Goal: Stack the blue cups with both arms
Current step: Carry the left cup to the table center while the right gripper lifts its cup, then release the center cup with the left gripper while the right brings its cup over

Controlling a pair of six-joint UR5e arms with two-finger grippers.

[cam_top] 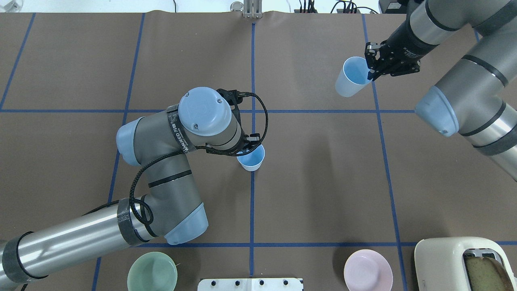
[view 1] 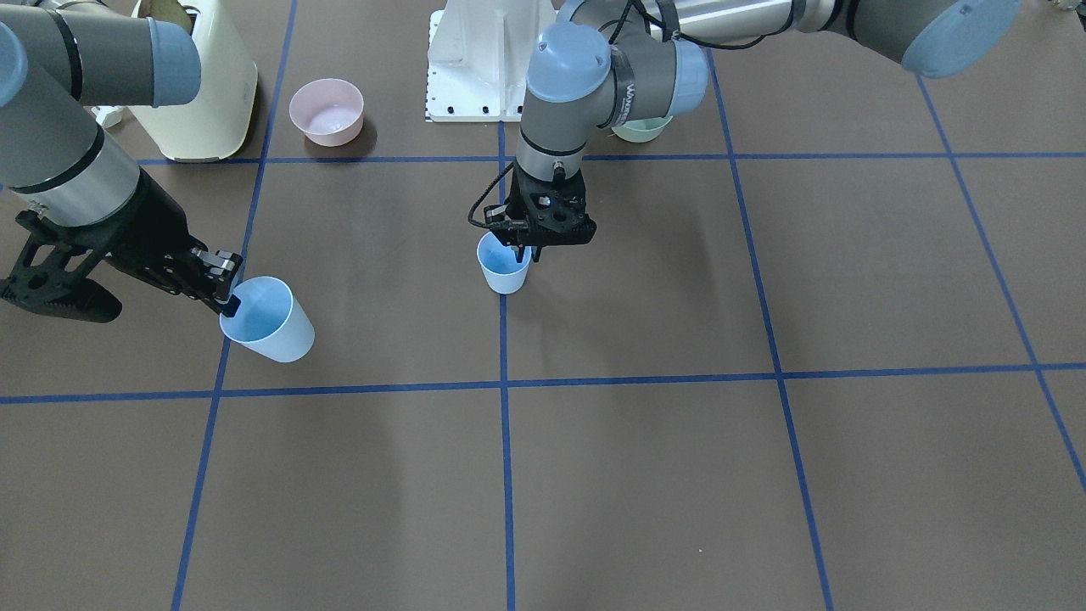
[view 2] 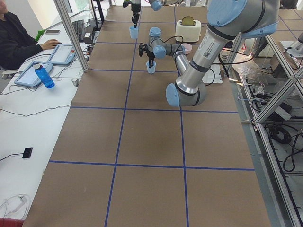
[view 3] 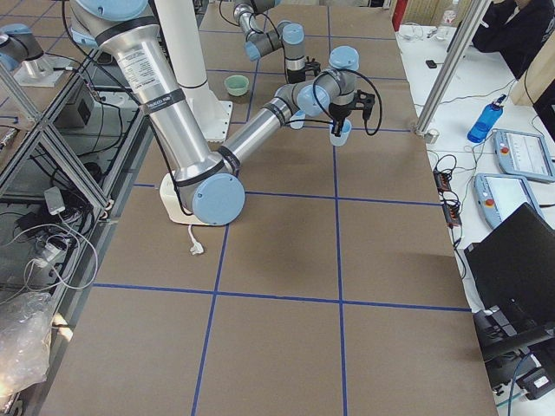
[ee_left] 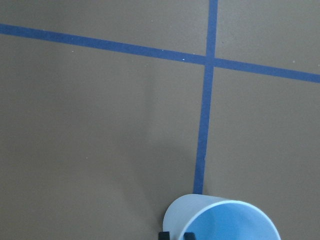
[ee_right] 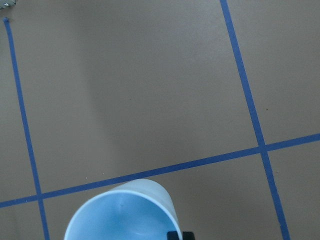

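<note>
My left gripper (view 1: 528,246) is opening at the rim of a pale-blue cup (view 1: 504,266), which stands upright on the central blue tape line. That gripper (cam_top: 247,146) and cup (cam_top: 251,158) also show in the overhead view, and the cup (ee_left: 225,220) is at the bottom of the left wrist view. My right gripper (view 1: 225,287) is shut on the rim of the second blue cup (view 1: 267,321). It holds that cup tilted above the table, off to the robot's right and farther out. The overhead view shows this gripper (cam_top: 372,68) and cup (cam_top: 350,77), and the cup (ee_right: 125,212) is in the right wrist view.
A pink bowl (cam_top: 368,270), a mint-green bowl (cam_top: 152,271) and a cream toaster (cam_top: 456,262) stand along the robot's edge beside the white pedestal base (cam_top: 250,284). An operator's desk with tablets and a blue bottle (view 2: 44,75) runs along the far side.
</note>
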